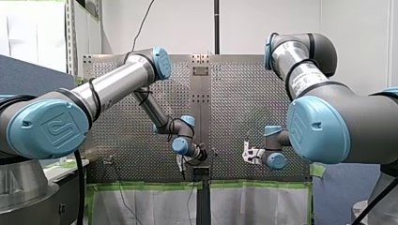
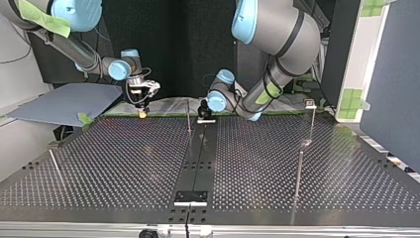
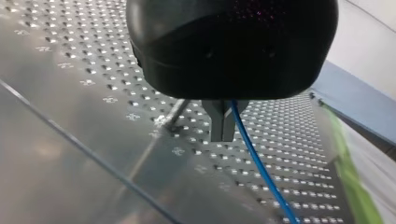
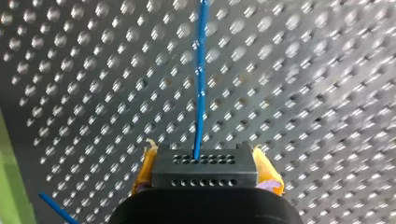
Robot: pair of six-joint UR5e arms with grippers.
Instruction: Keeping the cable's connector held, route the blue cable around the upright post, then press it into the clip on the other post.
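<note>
- Jaws first, in the right wrist view: my right gripper (image 4: 203, 154) is clamped on the black, hole-studded connector block (image 4: 204, 170), with a yellow pad (image 4: 266, 170) on each side. The thin blue cable (image 4: 201, 79) leaves the block and runs ahead over the perforated metal table (image 4: 317, 93). The connector hold looks sound.
- Left wrist view: my left gripper (image 3: 222, 135), black with metal fingers, looks closed on the cable, which trails away below it. A thin upright metal post (image 3: 176, 112) stands just behind the fingers. I judge that routing around this post is the step in hand. The next move calls for carrying the cable round the post while keeping it taut, then on toward the clip.
- Top view: both grippers sit at the table's far edge, with the post between them and just beside my left one. The slim post topped with a small clip (image 2: 310, 105) stands well apart at the far right. The cable is too thin to trace here.
- Front view: both grippers are small, and the cable, post and clip cannot be made out.
</note>
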